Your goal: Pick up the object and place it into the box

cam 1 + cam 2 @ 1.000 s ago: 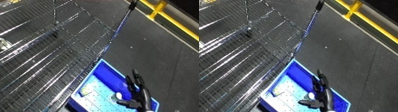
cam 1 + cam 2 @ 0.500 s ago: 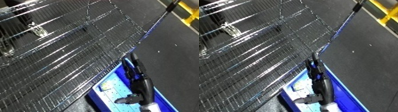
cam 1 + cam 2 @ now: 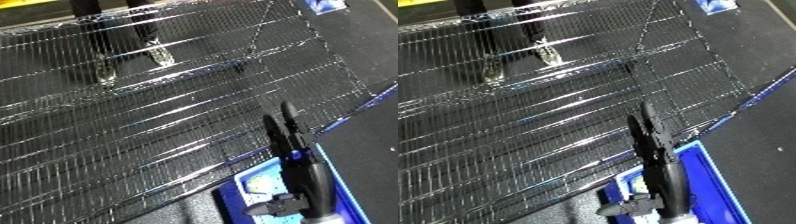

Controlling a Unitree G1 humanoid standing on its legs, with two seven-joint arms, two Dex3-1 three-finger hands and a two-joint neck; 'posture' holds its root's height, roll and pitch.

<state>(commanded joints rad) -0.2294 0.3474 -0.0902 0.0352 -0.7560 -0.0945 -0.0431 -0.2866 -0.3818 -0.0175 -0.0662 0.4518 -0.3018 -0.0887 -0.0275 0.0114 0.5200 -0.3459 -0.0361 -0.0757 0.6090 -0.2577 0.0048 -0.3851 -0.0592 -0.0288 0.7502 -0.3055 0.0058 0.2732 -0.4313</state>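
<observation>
wire mesh shelving is filling the upper left and centre of the frame, with dark floor running down the right side. at lower centre-right one black hand is reaching up with fingers straight and close together, carrying nothing; which hand it is cannot be told. beneath it the blue bin is showing only a corner at the bottom. the object itself is not showing anywhere, so a blind reach risks snagging fingers in the mesh.
</observation>
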